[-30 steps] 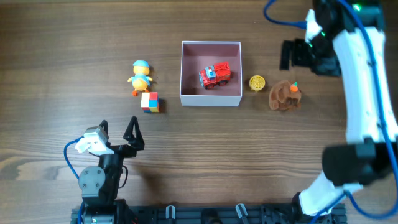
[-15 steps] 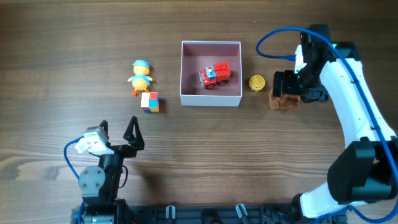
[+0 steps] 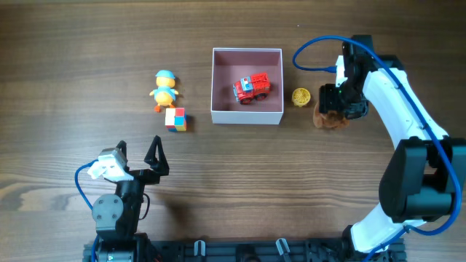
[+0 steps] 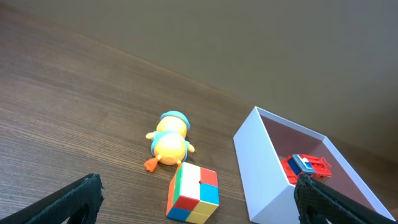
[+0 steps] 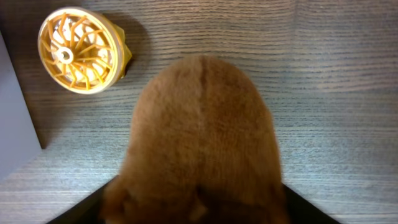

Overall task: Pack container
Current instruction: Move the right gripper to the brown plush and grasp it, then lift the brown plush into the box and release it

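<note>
The container [image 3: 246, 50] stands at mid-table, white-walled and pink inside, with a red fire truck [image 3: 251, 87] in it. Just right of it lies a brown plush toy [image 3: 331, 119]. My right gripper [image 3: 336, 109] is down over the plush; in the right wrist view the brown plush [image 5: 202, 137] fills the gap and both dark fingers press its sides. A yellow wheel [image 3: 301, 96] lies between plush and container. Left of the container sit a yellow duck [image 3: 164, 90] and a colour cube [image 3: 175, 118]. My left gripper [image 3: 137, 145] stands open near the front left, holding nothing.
In the left wrist view the duck [image 4: 169, 140] and cube [image 4: 193, 193] lie ahead, the container's white wall [image 4: 261, 162] to their right. The yellow wheel [image 5: 81, 50] sits close to the plush's upper left, and the container wall [image 5: 12, 124] is at the left edge.
My right arm swung down from the back right onto the brown plush, and its jaws have narrowed around it. The left arm has not moved.
</note>
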Tool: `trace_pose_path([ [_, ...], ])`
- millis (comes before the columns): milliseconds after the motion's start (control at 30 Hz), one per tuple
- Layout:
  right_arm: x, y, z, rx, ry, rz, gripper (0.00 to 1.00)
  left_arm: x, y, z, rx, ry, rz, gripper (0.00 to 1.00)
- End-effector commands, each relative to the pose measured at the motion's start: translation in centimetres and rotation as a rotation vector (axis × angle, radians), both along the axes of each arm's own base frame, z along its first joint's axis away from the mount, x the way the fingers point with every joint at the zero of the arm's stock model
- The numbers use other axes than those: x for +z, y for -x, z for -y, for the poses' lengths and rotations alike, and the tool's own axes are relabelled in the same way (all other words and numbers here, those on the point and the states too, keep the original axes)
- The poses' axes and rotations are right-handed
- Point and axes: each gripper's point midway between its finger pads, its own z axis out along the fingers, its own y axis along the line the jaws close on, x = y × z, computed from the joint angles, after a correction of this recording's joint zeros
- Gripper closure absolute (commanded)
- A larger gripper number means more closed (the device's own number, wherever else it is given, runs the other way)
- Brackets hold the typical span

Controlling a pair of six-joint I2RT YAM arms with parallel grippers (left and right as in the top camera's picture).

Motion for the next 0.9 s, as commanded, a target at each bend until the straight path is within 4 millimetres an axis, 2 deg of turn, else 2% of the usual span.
trace_pose_path([
  [0, -0.8, 0.3, -0.2, 0.000, -0.012, -0.025, 0.48, -0.3, 0.0, 0.2, -0.009, 0.011, -0.004, 0.00],
  [67, -0.8, 0.2, -0.2, -0.001, -0.012, -0.022, 0.55, -0.3, 0.0, 0.2, -0.009, 0.011, -0.004, 0.00],
  [133, 0.4, -0.3, -0.4, -0.005, -0.019, -0.013, 0.61, -0.3, 0.0, 0.2, -0.009, 0.011, -0.004, 0.00],
  [167, 1.8, -1.1, -0.5, -0.007, -0.027, 0.007, 0.67, -0.3, 0.0, 0.2, -0.009, 0.011, -0.004, 0.00],
  [233, 4.9, -2.8, -0.6, -0.023, -0.033, 0.065, 0.70, -0.3, 0.0, 0.2, -0.009, 0.011, -0.004, 0.00],
  [300, 10.1, -5.3, -1.0, -0.019, -0.052, 0.182, 0.71, -0.3, 0.0, 0.2, -0.009, 0.011, -0.004, 0.00],
  [367, 16.2, -8.0, -2.9, -0.009, -0.114, 0.344, 0.72, -0.3, 0.0, 0.2, -0.009, 0.011, -0.004, 0.00],
  [433, 20.8, -9.6, -6.2, 0.006, -0.214, 0.475, 0.72, -0.3, 0.0, 0.2, -0.009, 0.011, -0.004, 0.00],
  [467, 22.6, -10.1, -9.5, 0.038, -0.294, 0.528, 0.70, -0.3, 0.0, 0.2, -0.009, 0.011, -0.004, 0.00],
  [567, 23.1, -10.0, -14.2, 0.098, -0.353, 0.552, 0.69, -0.3, 0.0, 0.2, -0.009, 0.011, -0.004, 0.00],
  [633, 22.1, -9.7, -18.2, 0.173, -0.354, 0.543, 0.66, -0.3, 0.0, 0.2, -0.009, 0.011, -0.004, 0.00],
  [667, 21.4, -9.5, -19.3, 0.192, -0.346, 0.529, 0.66, -0.3, 0.0, 0.2, -0.009, 0.011, -0.004, 0.00],
  [767, 17.3, -8.7, -22.7, 0.254, -0.328, 0.423, 0.63, -0.3, 0.0, 0.2, -0.009, 0.011, -0.004, 0.00],
  [867, 13.8, -8.1, -23.6, 0.268, -0.302, 0.326, 0.59, -0.3, 0.0, 0.2, -0.009, 0.011, -0.004, 0.00],
])
